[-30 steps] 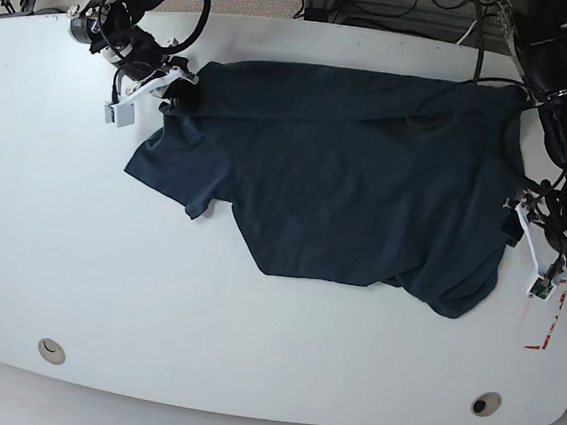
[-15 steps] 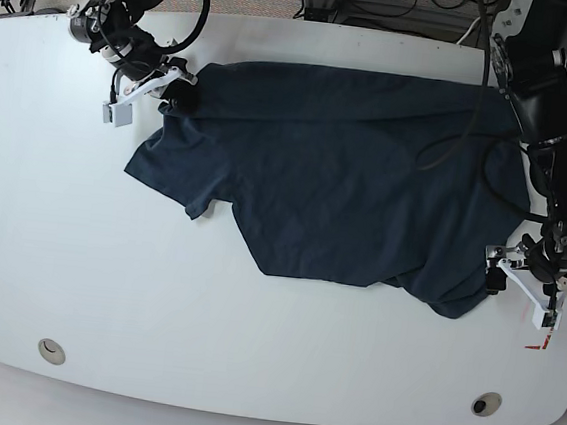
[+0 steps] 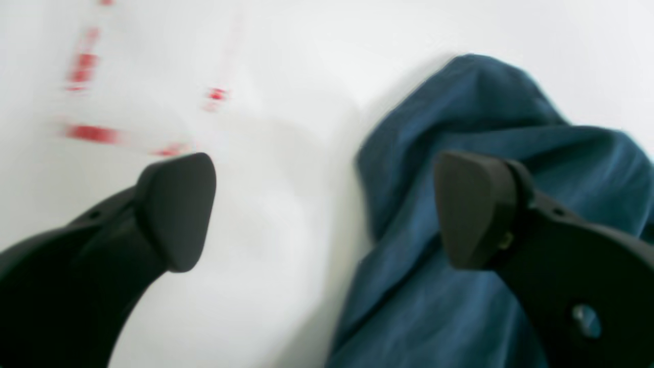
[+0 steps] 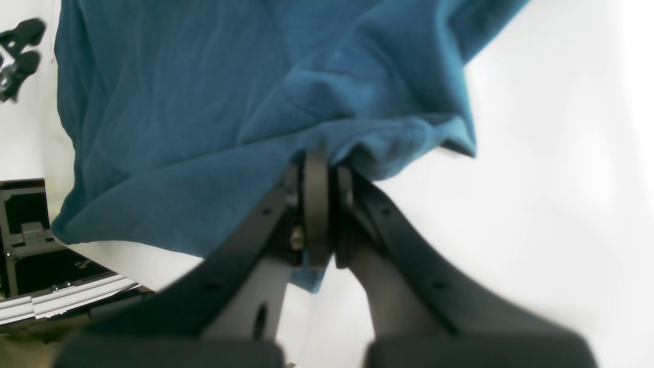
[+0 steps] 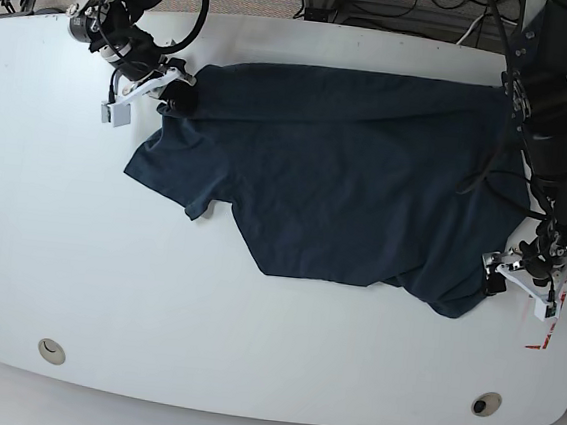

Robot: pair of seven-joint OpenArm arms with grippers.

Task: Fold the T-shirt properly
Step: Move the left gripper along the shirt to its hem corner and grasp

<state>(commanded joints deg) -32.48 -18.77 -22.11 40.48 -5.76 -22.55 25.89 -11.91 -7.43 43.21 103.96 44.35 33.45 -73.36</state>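
The dark navy T-shirt lies spread and wrinkled on the white table. My right gripper is at the shirt's far left corner, shut on a bunched fold of the cloth. The right wrist view shows this gripper pinching the shirt. My left gripper is open, low beside the shirt's near right corner. In the left wrist view this gripper straddles the edge of the shirt: one finger is over bare table, the other over the cloth.
Red tape marks sit on the table just in front of the left gripper and show blurred in the left wrist view. Two round holes lie near the front edge. Cables and cases stand behind the table.
My left arm has swung down and inward to the shirt's near right corner, staying open. My right gripper has kept its hold at the far left corner, nearly still.
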